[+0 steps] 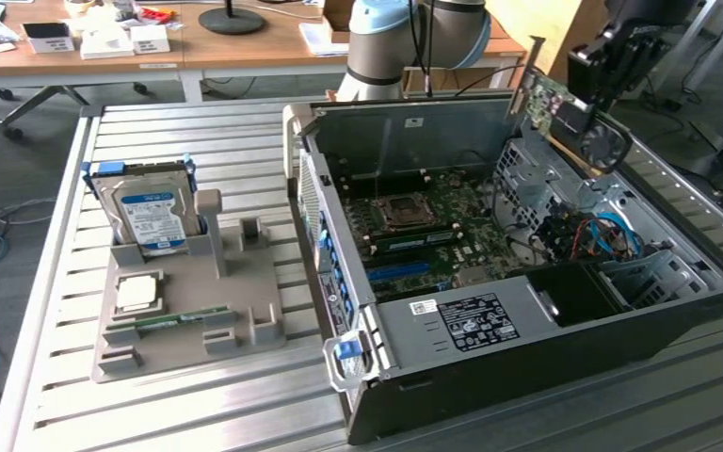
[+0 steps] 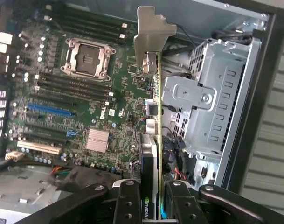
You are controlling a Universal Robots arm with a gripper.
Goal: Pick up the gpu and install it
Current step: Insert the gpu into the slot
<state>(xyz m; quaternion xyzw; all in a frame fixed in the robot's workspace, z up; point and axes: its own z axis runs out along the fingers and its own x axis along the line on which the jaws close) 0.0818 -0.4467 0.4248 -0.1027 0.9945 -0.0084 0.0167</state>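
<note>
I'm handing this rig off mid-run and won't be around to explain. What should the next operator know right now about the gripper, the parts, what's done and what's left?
Gripper: shut on the gpu, which is held edge-on with its silver bracket at the far end from the fingers.
Where: the card hangs above the open computer case, over the motherboard and beside the drive cage.
Done: the card is picked up.
Left: it is not seated in any slot yet.
Other: the hard drive stands in the grey holder on the exterior view's left.
</note>
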